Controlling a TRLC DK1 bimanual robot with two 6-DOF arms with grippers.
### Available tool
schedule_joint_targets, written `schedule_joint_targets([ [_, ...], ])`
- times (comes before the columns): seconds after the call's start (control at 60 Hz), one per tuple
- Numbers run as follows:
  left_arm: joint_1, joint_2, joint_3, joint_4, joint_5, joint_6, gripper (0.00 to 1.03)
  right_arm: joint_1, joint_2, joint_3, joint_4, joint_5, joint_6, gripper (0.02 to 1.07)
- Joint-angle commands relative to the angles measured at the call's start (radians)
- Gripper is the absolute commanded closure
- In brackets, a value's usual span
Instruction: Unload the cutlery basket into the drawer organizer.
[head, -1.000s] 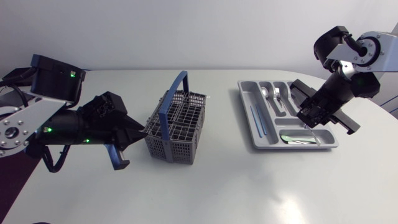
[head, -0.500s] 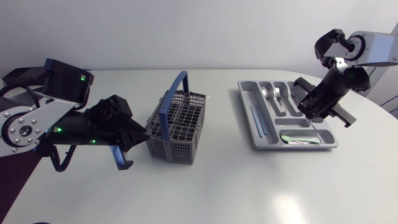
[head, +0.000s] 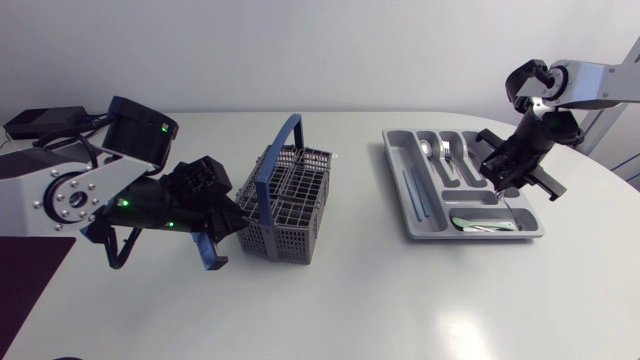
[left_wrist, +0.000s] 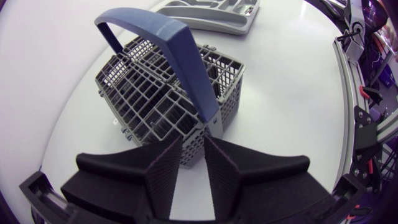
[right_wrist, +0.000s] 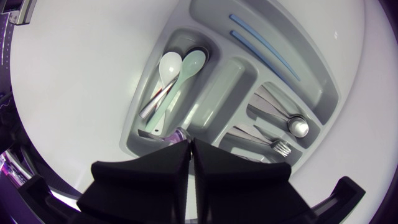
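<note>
Two pincers stand at opposite sides of our counter (head: 330, 300). Our left pincer (left_wrist: 193, 142) lies low and slants downward. Its fingers (left_wrist: 163, 171) are parted by a narrow gap and hold nothing. Their tips are just short of the near corner of the cutlery basket (left_wrist: 155, 99), straight ahead at the pincer's twelve o'clock, where the foot of the blue handle (left_wrist: 168, 43) meets the grey mesh. We cannot tell whether the tips touch the mesh. In the head view this pincer is at the basket's nine o'clock. The left arm (head: 70, 195) behind it stretches in from the nine o'clock edge, nearly flat over the counter, with its wrist pointing toward three o'clock. The basket stands upright a little to nine o'clock of the counter's middle, its handle arching over it.

Our right pincer (right_wrist: 189, 149) has its fingers pressed together, with a thin metal utensil between them. It points down over the drawer organizer (right_wrist: 224, 87), above the organizer's three o'clock side in the head view. The right arm (head: 595, 80) comes in from the edge at two o'clock, bends at the elbow and drops the wrist steeply. Below the pincer, two pale spoons (right_wrist: 171, 81) lie side by side in one compartment. Two blue sticks (right_wrist: 261, 46) lie in the long compartment, and metal cutlery (right_wrist: 292, 127) in others. The organizer lies well apart from the basket, at its three o'clock.
</note>
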Motion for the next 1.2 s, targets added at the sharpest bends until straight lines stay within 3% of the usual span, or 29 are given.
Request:
schedule_joint_targets([
  [0.0, -0.010, 0.029, 0.033, 0.015, -0.007, -0.008, 0.75, -0.005, 0.035, 0.016, -0.007, 0.004, -0.037, 1.01],
  [1.183, -0.013, 0.053, 0.022, 0.046, -0.023, -0.018, 0.75, 0.008, 0.020, 0.075, -0.019, -0.022, -0.035, 1.01],
])
